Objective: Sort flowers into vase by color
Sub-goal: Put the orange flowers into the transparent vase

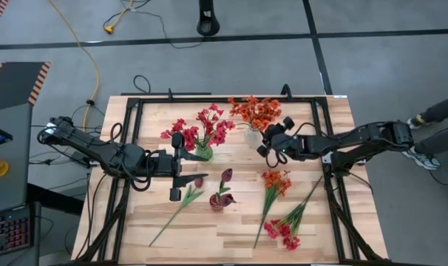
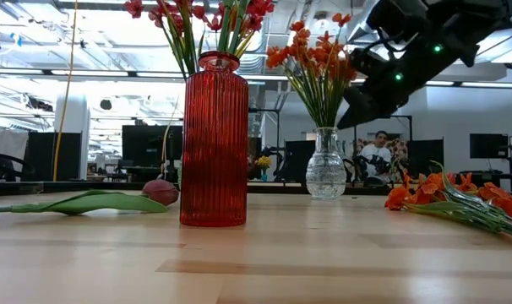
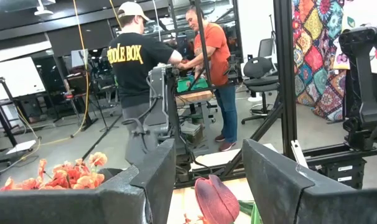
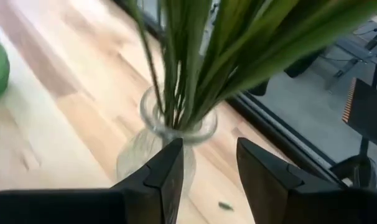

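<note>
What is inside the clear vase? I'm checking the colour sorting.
The clear vase holds only orange flowers on green stalks. Its bottom rests on the table. The right gripper hovers open beside it.

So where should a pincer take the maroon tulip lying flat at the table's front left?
Mid-stalk on the maroon tulip, coming straight down: it lies flat and diagonal with bare wood either side, so the fingers should straddle the thin stalk crosswise, below the leaf and bud.

A ribbed red vase (image 2: 214,139) stands upright on the tabletop (image 2: 256,262), holding maroon tulips (image 2: 197,13). Left of it lies a maroon bud (image 2: 160,192) with a green leaf (image 2: 87,203). Right of it and farther back, a clear glass vase (image 2: 326,166) holds orange flowers (image 2: 315,55). A dark arm (image 2: 408,51) hangs just right of those blooms. At the far right of the red vase, an orange stem (image 2: 450,194) lies flat.
</note>
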Controlling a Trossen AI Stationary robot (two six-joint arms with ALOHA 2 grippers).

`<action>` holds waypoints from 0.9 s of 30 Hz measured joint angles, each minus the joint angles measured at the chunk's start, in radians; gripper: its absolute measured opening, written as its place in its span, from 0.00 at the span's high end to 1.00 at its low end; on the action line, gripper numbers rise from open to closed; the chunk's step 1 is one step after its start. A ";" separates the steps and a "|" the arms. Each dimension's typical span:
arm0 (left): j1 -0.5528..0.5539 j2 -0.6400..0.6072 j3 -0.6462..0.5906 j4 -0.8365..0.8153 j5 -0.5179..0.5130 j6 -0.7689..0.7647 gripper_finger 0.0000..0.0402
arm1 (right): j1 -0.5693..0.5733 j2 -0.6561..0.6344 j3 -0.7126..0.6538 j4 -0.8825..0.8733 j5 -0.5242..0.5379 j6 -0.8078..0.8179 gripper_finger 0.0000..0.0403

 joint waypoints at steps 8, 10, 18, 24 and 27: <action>0.000 0.000 0.000 -0.001 0.000 0.000 0.57 | 0.065 -0.038 0.000 -0.141 -0.001 0.000 0.57; 0.000 0.000 0.000 -0.001 0.000 0.000 0.57 | 0.094 -0.065 0.000 -0.173 -0.010 0.012 0.57; 0.000 0.000 0.000 -0.006 0.000 -0.020 0.57 | 0.220 -0.225 0.000 -0.268 -0.223 0.231 0.57; 0.000 0.000 0.000 -0.008 0.000 -0.020 0.57 | 0.311 -0.310 0.000 -0.281 -0.421 0.415 0.57; 0.000 0.000 0.000 -0.008 0.000 -0.020 0.57 | 0.359 -0.317 0.000 -0.278 -0.501 0.495 0.57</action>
